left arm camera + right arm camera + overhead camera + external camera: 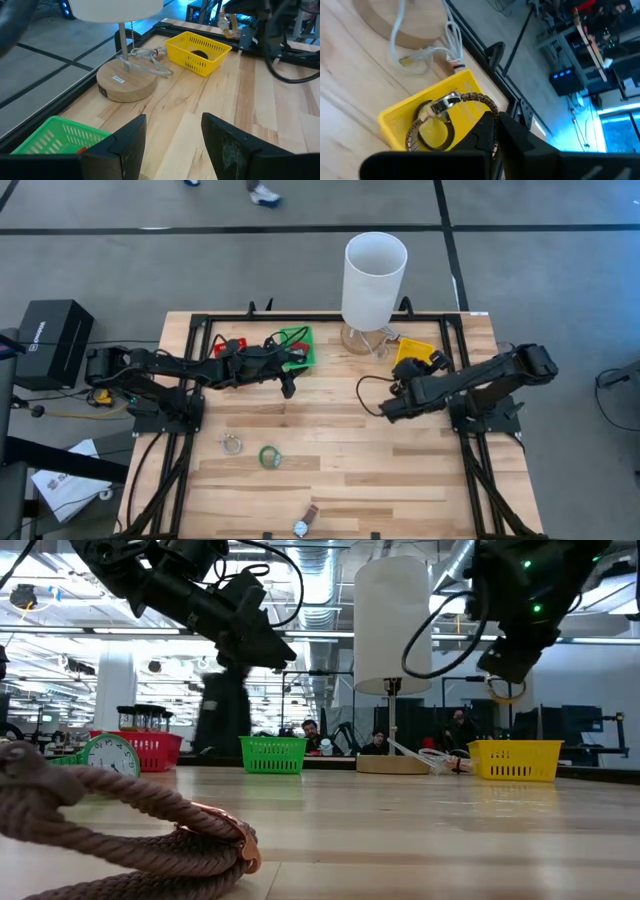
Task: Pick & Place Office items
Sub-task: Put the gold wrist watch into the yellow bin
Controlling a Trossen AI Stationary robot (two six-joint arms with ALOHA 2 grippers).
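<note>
Gold wristwatch (451, 117) hangs, apparently pinched, above the yellow bin (465, 95).

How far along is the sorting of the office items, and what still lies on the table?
Partly done. The yellow bin already holds a dark item. In hand: the right gripper is shut on a gold watch above that bin. The left gripper is open and empty near the green bin. Left on the table: a ring, the green wristwatch and another wristwatch.
</note>
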